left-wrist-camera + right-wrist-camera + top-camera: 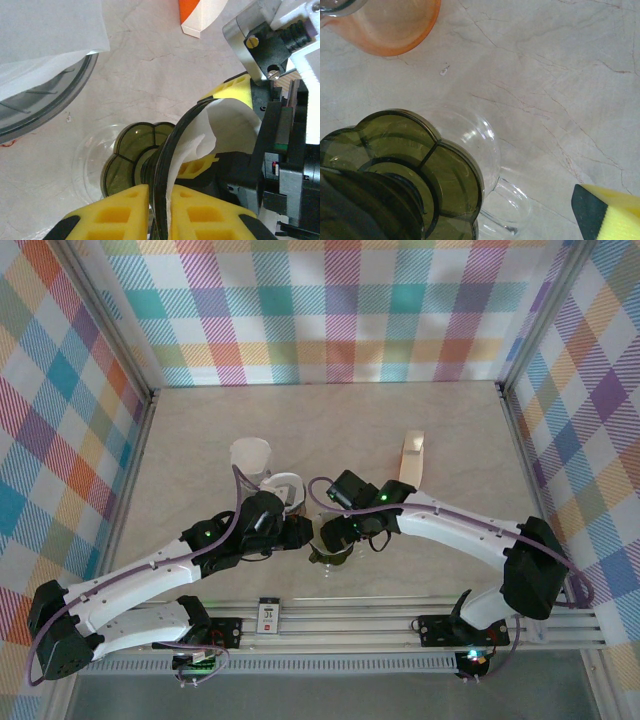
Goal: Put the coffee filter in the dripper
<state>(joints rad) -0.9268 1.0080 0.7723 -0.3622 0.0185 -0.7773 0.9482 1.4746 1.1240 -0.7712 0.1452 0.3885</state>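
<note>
One orange cup [395,27] near the dripper [400,160] — left jaws clamp the dripper's rim, right jaws apart.

1. From the top view, the left end effector [298,532] and right end effector [330,533] cover most of the dripper [333,561]; only a dark sliver shows.
2. In the left wrist view, the coffee filter [222,122] disappears behind the dripper's dark rim and the right end effector's black body.
3. The left end effector's yellow fingers [117,210] are cut off by the bottom edge.
4. A grey-rimmed container [60,100] of white paper and an orange-and-white box [197,17] run out of the picture.
5. In the right wrist view, the dripper is cropped at the left and bottom and hides part of a glass cup [487,150]. An orange cup [395,27] is cropped at the top. Just a corner of one yellow finger [615,217] shows.
6. The print on a card [268,616] on the rail is too small to read.
</note>
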